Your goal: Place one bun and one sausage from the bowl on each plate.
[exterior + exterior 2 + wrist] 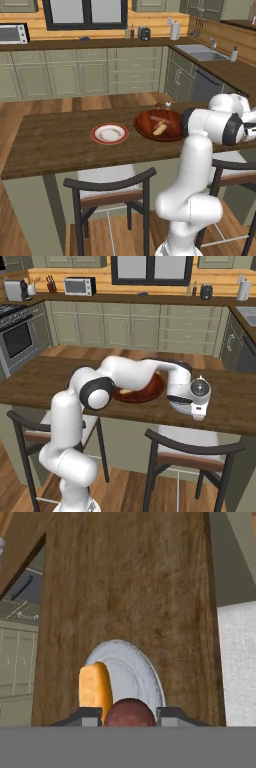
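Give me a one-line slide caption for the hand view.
Tool shut on a sausage above the pale grey plate, where a bun already lies, on the wooden counter.

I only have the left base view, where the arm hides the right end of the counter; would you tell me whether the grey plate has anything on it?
Observer: Yes, the hand view shows a bun lying on the grey plate.
Operator: Thank you. Is the claw carrying anything?
Observer: A sausage sits gripped between the tips of the claw, facing that plate.
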